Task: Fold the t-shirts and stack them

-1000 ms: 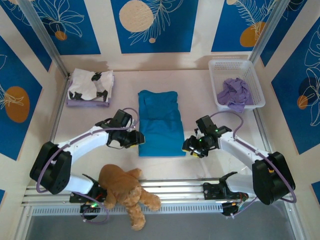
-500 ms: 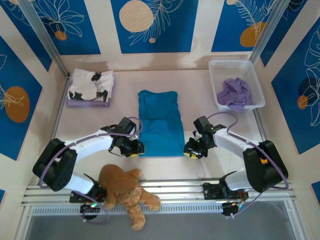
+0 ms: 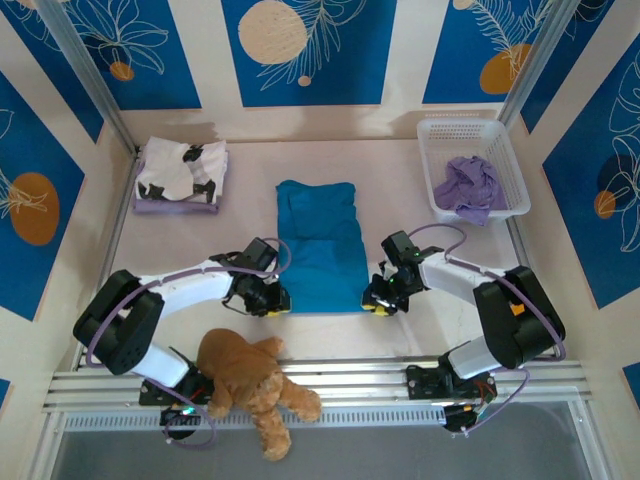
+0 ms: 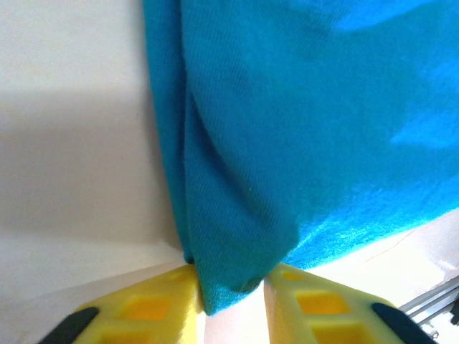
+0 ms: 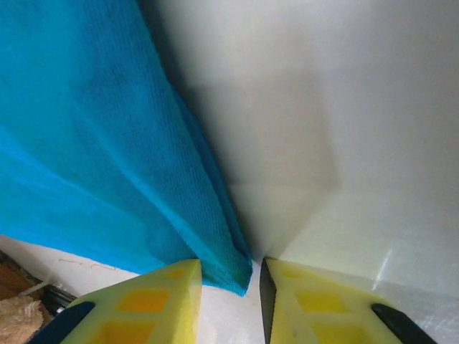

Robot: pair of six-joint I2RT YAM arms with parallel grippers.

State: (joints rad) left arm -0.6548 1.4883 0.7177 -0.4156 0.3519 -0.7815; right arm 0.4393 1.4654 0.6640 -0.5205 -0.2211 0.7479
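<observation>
A teal-blue t-shirt (image 3: 318,245) lies folded into a long strip in the middle of the table. My left gripper (image 3: 272,300) is at its near left corner. In the left wrist view the teal cloth (image 4: 287,107) bunches down between the yellow fingers (image 4: 154,304), touching both, so the gripper (image 4: 231,304) is closing on that corner. My right gripper (image 3: 376,300) is at the near right corner. There the teal cloth (image 5: 86,143) rests against one finger, and the gripper (image 5: 231,287) is still open, with a gap to the other finger (image 5: 315,297).
A white t-shirt with black blotches (image 3: 182,170) lies folded on a lavender one (image 3: 175,206) at the back left. A white basket (image 3: 500,135) at the back right holds a crumpled lavender shirt (image 3: 468,185). A brown teddy bear (image 3: 250,380) lies on the front rails.
Both grippers have come down and inward onto the teal shirt's near corners, and their jaws have narrowed around the cloth.
</observation>
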